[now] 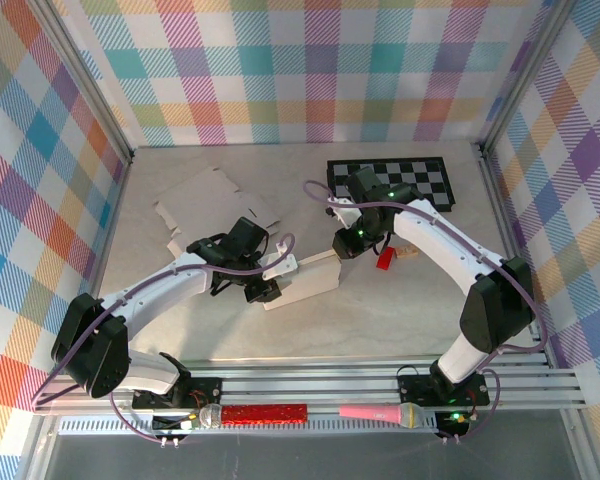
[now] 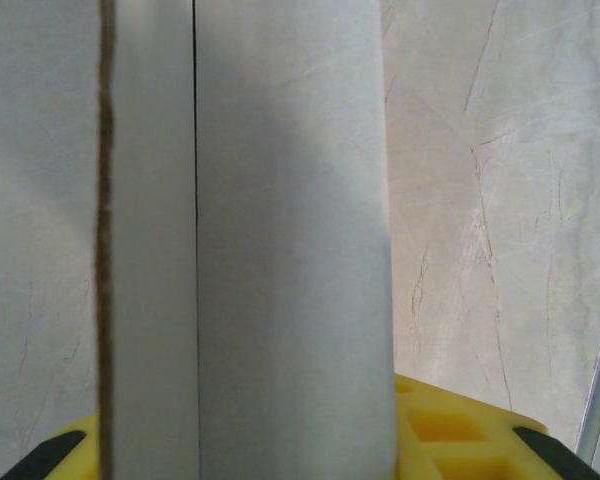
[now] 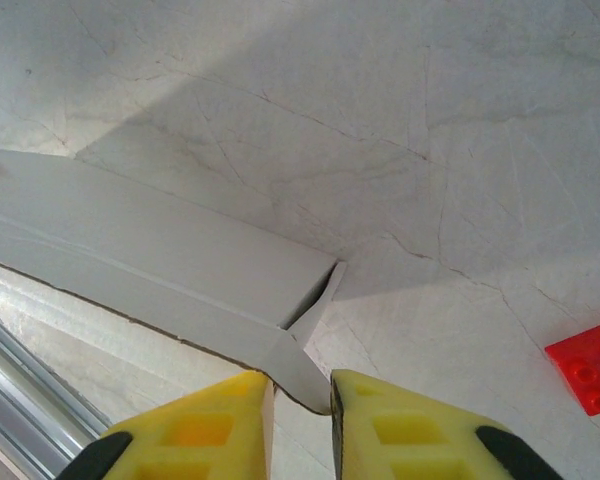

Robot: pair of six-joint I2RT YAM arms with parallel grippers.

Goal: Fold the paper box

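On table (image 1: pixel 380 320): paper box (image 1: pixel 308 280) | left gripper (image 2: pixel 250 455) clamps panel (image 2: pixel 290 250) | right gripper (image 3: pixel 300 425) closing around flap (image 3: pixel 302 375)

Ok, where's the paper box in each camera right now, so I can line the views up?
Top external: paper box lies mid-table, left of the red brick.
Left wrist: paper box fills centre-left as white panels running top to bottom, between the yellow fingers.
Right wrist: paper box runs from left edge to centre, corner flap at bottom centre.
Shared landmark: the red brick, at the right edge in the right wrist view.
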